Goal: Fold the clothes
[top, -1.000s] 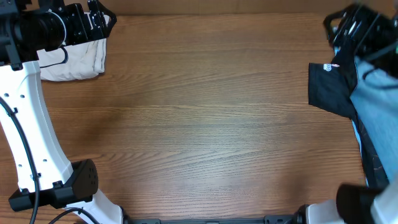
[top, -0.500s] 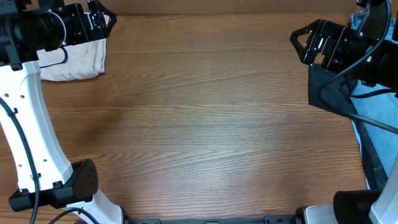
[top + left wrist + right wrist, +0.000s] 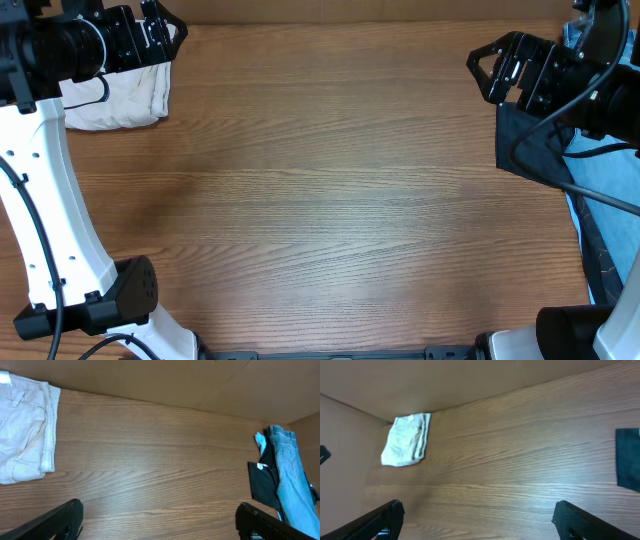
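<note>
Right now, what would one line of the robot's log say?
task: fold clothes | beige garment: looks folded, far left corner | left tool: open, empty, by garment | right tool: open, empty, near black shirt

clothes (image 3: 118,98) | beige, folded (seams showing) | table's far-left corner
</note>
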